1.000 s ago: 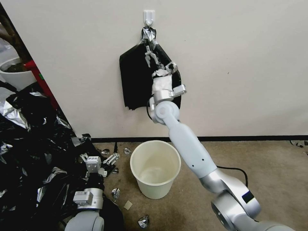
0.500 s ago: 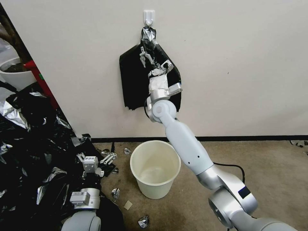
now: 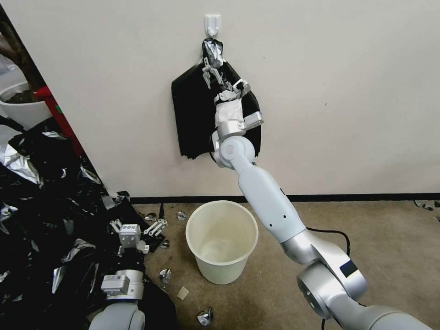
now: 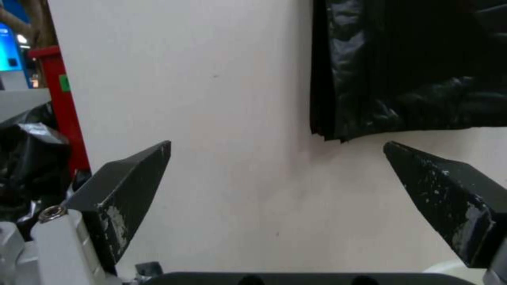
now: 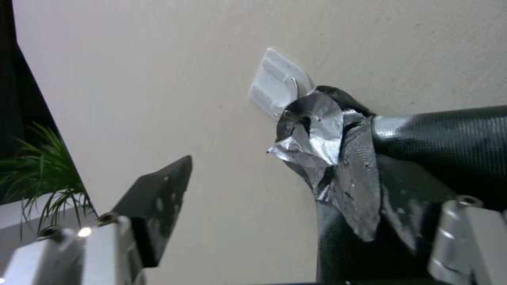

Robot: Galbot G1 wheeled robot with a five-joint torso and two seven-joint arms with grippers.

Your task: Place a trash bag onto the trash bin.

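Note:
The cream-white trash bin [image 3: 224,270] stands upright and open on the carpet by the wall. Above it a flat black bundle [image 3: 192,114] with a silvery taped, pointed top [image 5: 311,130] hangs from a white wall hook [image 3: 213,23]. The trash bags are in plain view; I cannot tell a single one apart in the bundle. My right gripper [image 3: 211,68] is raised in front of the bundle's top, open, its fingers [image 5: 158,198] on either side of the taped point [image 3: 213,48] without closing on it. My left gripper [image 3: 136,223] hangs open low down, left of the bin.
A big mass of black and silvery plastic sheets [image 3: 41,220] covers the floor on the left. A white planter [image 3: 23,107] and a red post [image 3: 55,114] stand behind it. Foil scraps [image 3: 165,276] lie around the bin, and a black cable [image 3: 332,241] runs behind my right arm.
My right gripper has climbed up the hanging bundle toward the hook. The left arm has shifted slightly and stays low.

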